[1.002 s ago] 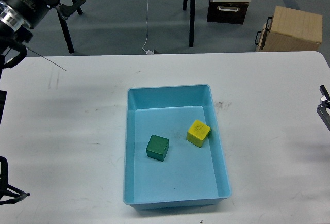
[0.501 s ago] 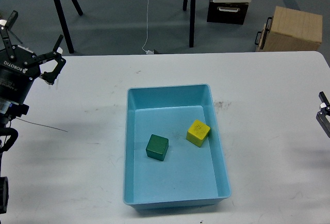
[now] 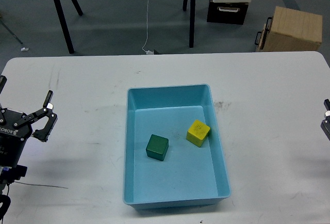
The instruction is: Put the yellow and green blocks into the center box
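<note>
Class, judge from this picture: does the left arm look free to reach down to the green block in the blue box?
Probably yes. The left gripper is open and empty beside the box, and nothing covers the green block; the yellow block sits apart.

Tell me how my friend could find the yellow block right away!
Look at the white table and find the light blue box in its middle. Two blocks sit inside, apart from each other. The yellow block is near the box's right wall, brighter than the dark green block to its left.
</note>
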`<state>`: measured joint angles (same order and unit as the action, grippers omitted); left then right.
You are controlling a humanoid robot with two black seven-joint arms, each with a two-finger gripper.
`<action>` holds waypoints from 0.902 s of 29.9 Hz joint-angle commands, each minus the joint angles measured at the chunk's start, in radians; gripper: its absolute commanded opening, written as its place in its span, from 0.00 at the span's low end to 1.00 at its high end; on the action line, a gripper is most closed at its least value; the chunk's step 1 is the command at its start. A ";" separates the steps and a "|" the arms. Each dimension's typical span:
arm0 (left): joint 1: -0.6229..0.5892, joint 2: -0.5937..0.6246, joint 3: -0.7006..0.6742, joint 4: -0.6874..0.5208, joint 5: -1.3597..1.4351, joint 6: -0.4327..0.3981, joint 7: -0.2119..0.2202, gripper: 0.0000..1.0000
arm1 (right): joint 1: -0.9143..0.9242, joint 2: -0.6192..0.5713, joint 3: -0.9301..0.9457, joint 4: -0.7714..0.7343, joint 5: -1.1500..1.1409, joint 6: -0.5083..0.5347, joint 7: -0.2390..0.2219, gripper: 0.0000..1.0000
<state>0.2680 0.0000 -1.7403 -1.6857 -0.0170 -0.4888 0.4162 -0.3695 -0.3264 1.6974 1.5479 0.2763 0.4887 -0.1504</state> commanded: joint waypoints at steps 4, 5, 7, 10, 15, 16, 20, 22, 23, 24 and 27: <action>0.100 0.000 -0.004 -0.023 -0.024 0.000 -0.001 1.00 | -0.046 0.040 -0.012 0.040 0.000 0.000 0.000 1.00; 0.103 0.000 -0.002 -0.023 -0.035 0.000 -0.001 1.00 | -0.048 0.043 -0.016 0.041 0.000 0.000 0.000 1.00; 0.105 0.000 0.002 -0.023 -0.049 0.000 -0.001 1.00 | -0.049 0.047 -0.021 0.040 -0.002 0.000 -0.001 1.00; 0.103 0.000 0.007 -0.023 -0.055 0.000 -0.002 1.00 | -0.054 0.058 -0.039 0.040 -0.002 0.000 -0.001 1.00; 0.099 0.000 0.008 -0.023 -0.092 0.000 -0.011 1.00 | -0.081 0.104 -0.058 0.050 -0.003 0.000 0.000 1.00; 0.100 0.000 0.012 -0.023 -0.092 0.000 -0.011 1.00 | -0.086 0.118 -0.058 0.060 -0.005 0.000 -0.001 1.00; 0.096 0.000 0.038 -0.023 -0.092 0.000 -0.011 1.00 | -0.091 0.141 -0.042 0.066 -0.005 0.000 -0.001 1.00; 0.094 0.000 0.041 -0.023 -0.093 0.000 -0.011 1.00 | -0.091 0.141 -0.038 0.066 -0.005 0.000 0.000 1.00; 0.092 0.000 0.041 -0.023 -0.092 0.000 -0.010 1.00 | -0.089 0.141 -0.035 0.066 -0.005 0.000 0.000 1.00; 0.092 0.000 0.041 -0.023 -0.093 0.000 -0.010 1.00 | -0.089 0.141 -0.027 0.066 -0.005 0.000 0.000 1.00; 0.092 0.000 0.042 -0.023 -0.092 0.000 -0.010 1.00 | -0.088 0.144 -0.022 0.064 -0.005 0.000 -0.001 1.00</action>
<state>0.3609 0.0000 -1.6997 -1.7090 -0.1101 -0.4887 0.4053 -0.4593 -0.1848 1.6694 1.6135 0.2716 0.4887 -0.1504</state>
